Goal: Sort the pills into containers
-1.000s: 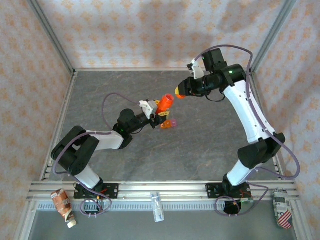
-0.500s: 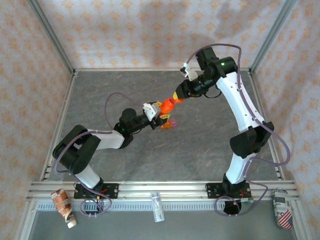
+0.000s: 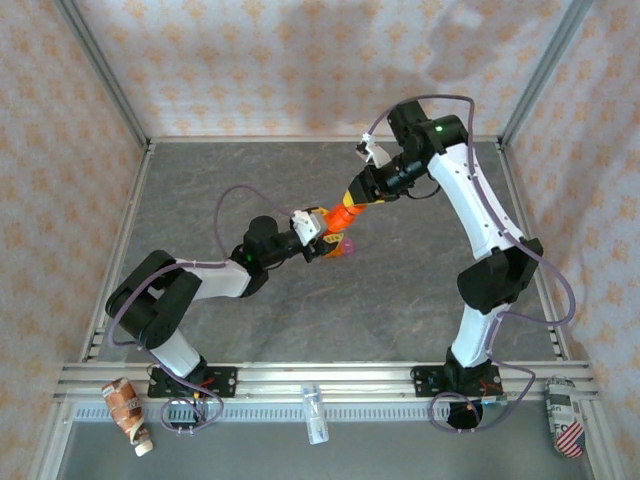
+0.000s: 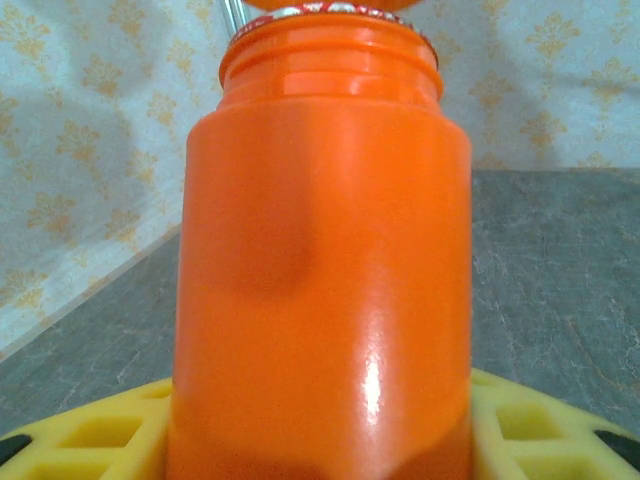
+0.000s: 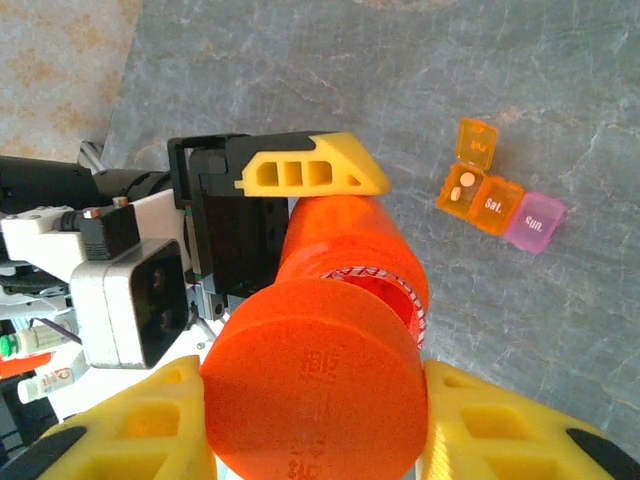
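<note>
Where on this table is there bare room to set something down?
Bare grey table along the left wall and far-left corner, and the near middle by the metal front rail. Crowded at centre: orange cylindrical plastic bottle beside the tiny orange-and-pink translucent box.

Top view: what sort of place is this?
Probably a lab test cell, not a home: a table fenced by an aluminium frame and patterned walls, left arm and right arm bolted to its rail.
</note>
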Controlling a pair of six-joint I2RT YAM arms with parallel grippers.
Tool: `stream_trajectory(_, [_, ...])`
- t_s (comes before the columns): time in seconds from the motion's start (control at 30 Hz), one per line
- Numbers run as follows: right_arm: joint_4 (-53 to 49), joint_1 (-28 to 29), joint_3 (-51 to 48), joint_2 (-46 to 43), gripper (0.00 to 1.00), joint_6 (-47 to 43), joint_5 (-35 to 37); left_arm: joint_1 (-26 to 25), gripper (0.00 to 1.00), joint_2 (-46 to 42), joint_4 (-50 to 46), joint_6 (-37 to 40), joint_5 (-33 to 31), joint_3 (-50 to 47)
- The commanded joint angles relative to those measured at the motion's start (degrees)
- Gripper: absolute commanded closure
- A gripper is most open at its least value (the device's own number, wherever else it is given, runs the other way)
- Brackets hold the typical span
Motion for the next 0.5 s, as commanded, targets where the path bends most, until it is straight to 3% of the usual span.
stream_trajectory(0.0, [0.79,0.19,-2.13,-0.33,0.64,-0.75,-0.69,-0.26,1.0,-2.24,1.35,1.36,0.13,1.84])
stream_trajectory(0.47, [4.64,-0.31,-6.15,-0.26,0.66,0.5,-0.92,-0.31,1.0,-3.08,1.87,0.47,0.17,2.05])
